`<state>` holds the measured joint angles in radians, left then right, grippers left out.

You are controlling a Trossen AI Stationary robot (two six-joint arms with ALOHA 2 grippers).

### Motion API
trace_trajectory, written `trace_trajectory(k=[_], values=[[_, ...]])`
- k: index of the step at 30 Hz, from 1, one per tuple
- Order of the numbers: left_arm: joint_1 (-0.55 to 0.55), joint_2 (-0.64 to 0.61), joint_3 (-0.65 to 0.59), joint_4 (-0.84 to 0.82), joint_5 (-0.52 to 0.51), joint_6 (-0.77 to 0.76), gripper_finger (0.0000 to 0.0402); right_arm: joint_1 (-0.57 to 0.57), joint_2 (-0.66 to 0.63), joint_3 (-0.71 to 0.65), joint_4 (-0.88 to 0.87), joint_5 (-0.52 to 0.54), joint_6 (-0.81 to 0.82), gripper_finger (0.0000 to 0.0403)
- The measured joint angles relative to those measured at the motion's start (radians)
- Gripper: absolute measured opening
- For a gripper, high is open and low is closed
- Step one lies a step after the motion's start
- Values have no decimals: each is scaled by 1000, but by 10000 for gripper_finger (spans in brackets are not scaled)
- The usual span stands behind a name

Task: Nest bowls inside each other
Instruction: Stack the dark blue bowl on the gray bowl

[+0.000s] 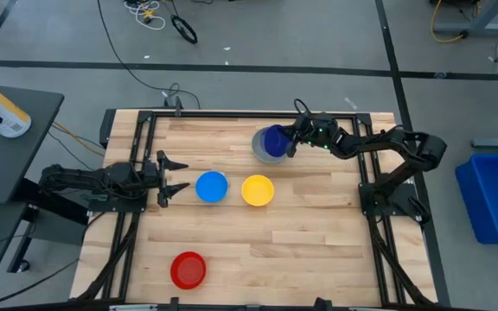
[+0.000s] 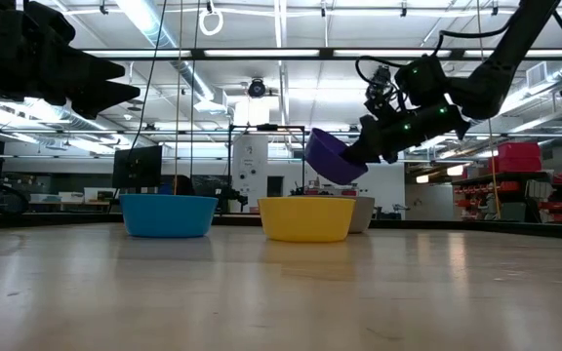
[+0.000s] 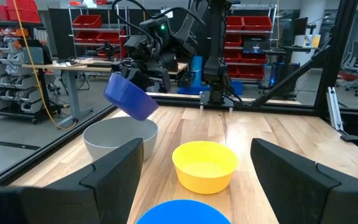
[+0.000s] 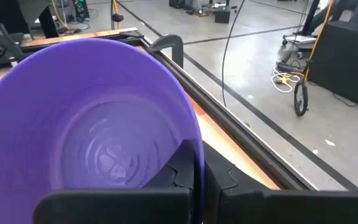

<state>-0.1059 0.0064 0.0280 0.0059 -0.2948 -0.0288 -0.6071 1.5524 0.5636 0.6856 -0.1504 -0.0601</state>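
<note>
At the table's 1 o'clock, the right gripper (image 1: 290, 140) was clamped on the rim of the dark blue bowl (image 1: 272, 141), holding it in the air, tilted, directly above the grey bowl (image 3: 118, 138). Right arm reached in from the 3 o'clock edge, elbow bent, forearm running toward 9 o'clock and angled down at the wrist. Low view: bowl clear of the table, mouth tipped toward the arm, its low edge just above the grey bowl's rim; contact between the two I couldn't tell. Right wrist view: fingers pinched tight across the bowl wall, one inside, one outside.

Left gripper (image 1: 173, 176) sat at the 9 o'clock side, fingers spread wide, holding nothing, pointed toward 3 o'clock. Left arm folded back at the 9 o'clock edge, gripper roughly level and well above the table surface per the low view.

Light blue bowl (image 1: 212, 187) stood upright on the table just beside the left fingertips, apart from them. Yellow bowl (image 1: 258, 190) upright just beside it on the 3 o'clock side, not touching. Red bowl (image 1: 188, 269) alone at about 7 o'clock, well apart from the rest.
</note>
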Motion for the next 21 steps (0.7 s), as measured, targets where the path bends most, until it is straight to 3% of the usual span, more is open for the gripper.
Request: trace_trajectory(k=[12,21], values=[[0,0,0,0,0,0,307,-24,0,3,-65,-63,0,4],[0,0,0,0,0,3,307,-24,0,92,-201,-63,-18,4]])
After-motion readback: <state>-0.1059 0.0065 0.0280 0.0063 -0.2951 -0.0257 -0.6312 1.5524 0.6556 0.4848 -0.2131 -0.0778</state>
